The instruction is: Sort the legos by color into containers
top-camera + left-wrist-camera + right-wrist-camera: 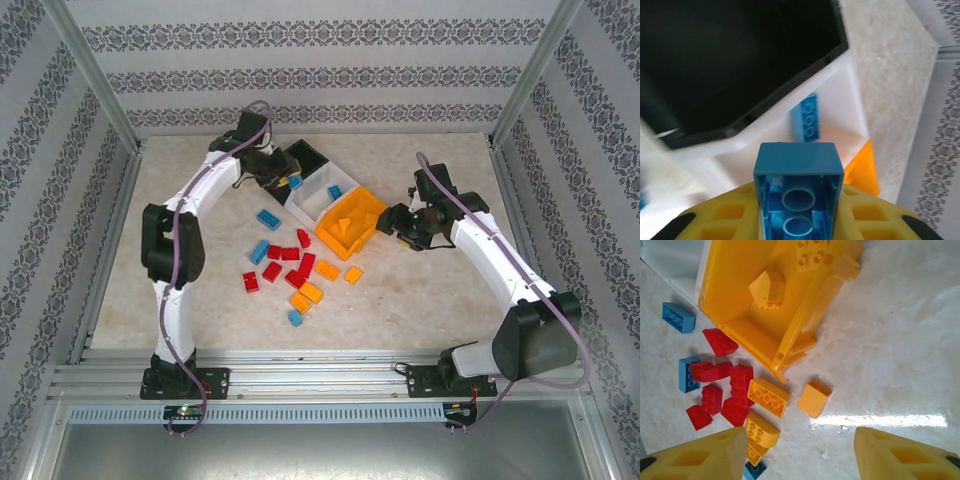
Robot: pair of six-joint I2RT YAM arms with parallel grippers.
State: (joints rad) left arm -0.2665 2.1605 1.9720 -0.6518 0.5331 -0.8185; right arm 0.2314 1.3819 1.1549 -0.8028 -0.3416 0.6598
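**Left:** the left fingers are clamping a light blue brick across its flat side walls, its hollow underside facing the wrist camera. They are holding it by the wall where the black bin meets the white bin, in which another blue brick is already lying.

**Centre:** the loose legos, red, blue and orange, are lying scattered on the surface just in front of the bins.

**Right:** the orange-yellow bin is holding orange bricks. The right fingers are standing wide apart with nothing between them, hovering above the surface near a lone orange brick.

**Handling (judged):** the bricks are looking light, rigid and glossy, so a firm pinch is unlikely to deform them, but the smooth walls may be slipping under a skewed grip. Taking hold squarely across two opposite flat sides, clear of the studs and of neighbouring bricks, is looking safest.
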